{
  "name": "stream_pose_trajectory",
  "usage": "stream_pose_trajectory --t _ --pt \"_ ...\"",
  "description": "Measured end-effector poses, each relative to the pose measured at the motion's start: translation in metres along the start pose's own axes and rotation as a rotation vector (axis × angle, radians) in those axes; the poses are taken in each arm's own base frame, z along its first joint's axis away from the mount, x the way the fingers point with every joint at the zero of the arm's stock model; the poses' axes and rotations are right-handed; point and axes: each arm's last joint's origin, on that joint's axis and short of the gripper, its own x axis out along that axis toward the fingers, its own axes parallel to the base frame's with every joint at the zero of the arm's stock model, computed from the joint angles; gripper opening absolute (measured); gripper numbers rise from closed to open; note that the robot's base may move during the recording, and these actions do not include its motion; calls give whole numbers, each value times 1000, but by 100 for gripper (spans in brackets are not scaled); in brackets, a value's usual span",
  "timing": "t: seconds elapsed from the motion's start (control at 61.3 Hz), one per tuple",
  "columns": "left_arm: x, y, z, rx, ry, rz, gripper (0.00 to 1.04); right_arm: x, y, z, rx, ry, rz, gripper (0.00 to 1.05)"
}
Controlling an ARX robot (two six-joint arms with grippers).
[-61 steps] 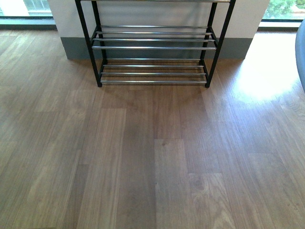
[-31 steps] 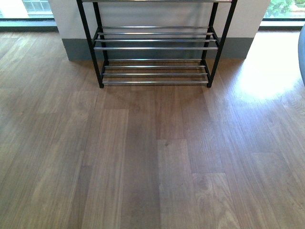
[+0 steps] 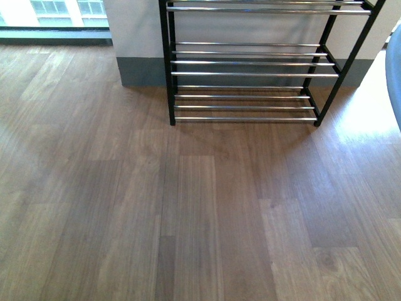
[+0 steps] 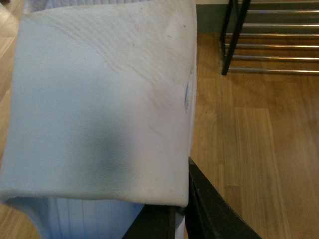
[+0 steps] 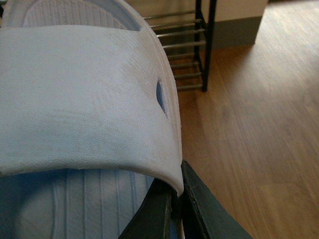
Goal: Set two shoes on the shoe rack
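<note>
**A:** As the front camera faces the wall, where does the rack stand?

**B:** The shoe rack of black metal side frames and chrome horizontal bars [image 3: 244,74] stands on the brown wood-plank floor [image 3: 188,219]. It is backed against the white wall with a grey skirting [image 3: 141,69], somewhat right of centre.

**A:** And the shoes?

**B:** Each wrist camera has one over roughly the left half of its view. The left gripper [image 4: 179,211] has its black fingers clamped on the side edge of a pale blue moulded slide [image 4: 99,99]. The slide has a wide textured strap (with faint brownish scuffs on it). It hangs above the floor, and the rack's post and bar ends show beyond it, well apart.

**A:** The right claw?

**B:** Much the same. The right gripper [image 5: 177,196] pinches the side wall of the second pale blue slide [image 5: 84,99], one finger inside below the strap and the other outside. Ribbed footbed shows on both sides of the strap, and the rack lies ahead, apart from the shoe.

**A:** Anything else?

**B:** A blue-grey curved edge [image 3: 395,75] at the front view's right border. I cannot tell what it is.
</note>
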Motion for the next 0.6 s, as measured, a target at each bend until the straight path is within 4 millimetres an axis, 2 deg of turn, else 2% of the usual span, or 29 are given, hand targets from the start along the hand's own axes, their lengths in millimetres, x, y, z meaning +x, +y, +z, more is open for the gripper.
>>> stream_pose_trajectory --t 0.604 --pt "0 0 0 -1 0 0 2 0 0 0 0 1 1 2"
